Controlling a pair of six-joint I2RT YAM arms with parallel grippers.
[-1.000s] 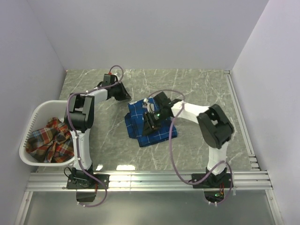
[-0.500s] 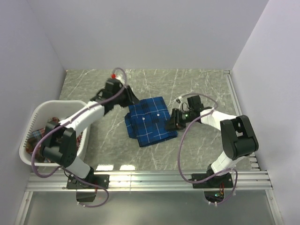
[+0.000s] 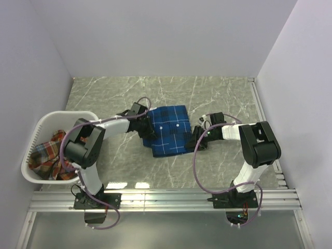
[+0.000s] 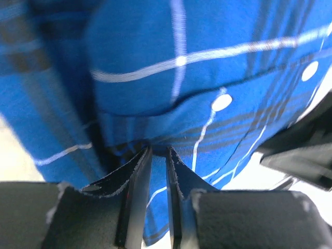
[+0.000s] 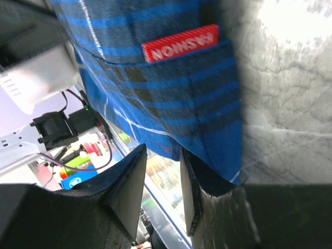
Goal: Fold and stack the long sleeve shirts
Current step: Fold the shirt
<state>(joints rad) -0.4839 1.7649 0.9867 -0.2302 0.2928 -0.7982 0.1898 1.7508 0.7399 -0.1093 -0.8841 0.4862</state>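
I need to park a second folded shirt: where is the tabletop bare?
Bare table: the far strip between the blue shirt and the back wall, and the near strip before the front rail. Crowded: the shirt's sides, with the left gripper and right gripper, and the basket.

You are looking at a robotics lab test cell, not a home. Plain pale walls [image 3: 166,36] box in a grey marble-patterned worktop [image 3: 218,93] at 9, 12 and 3 o'clock. Aluminium rails [image 3: 166,199] run along 6 o'clock, with the left arm [image 3: 85,155] and right arm [image 3: 249,166] bolted to them and trailing loose cables [image 3: 194,171]. The only household props are a white laundry basket [image 3: 39,129] at 9 o'clock and a blue plaid shirt [image 3: 168,129] mid-worktop.
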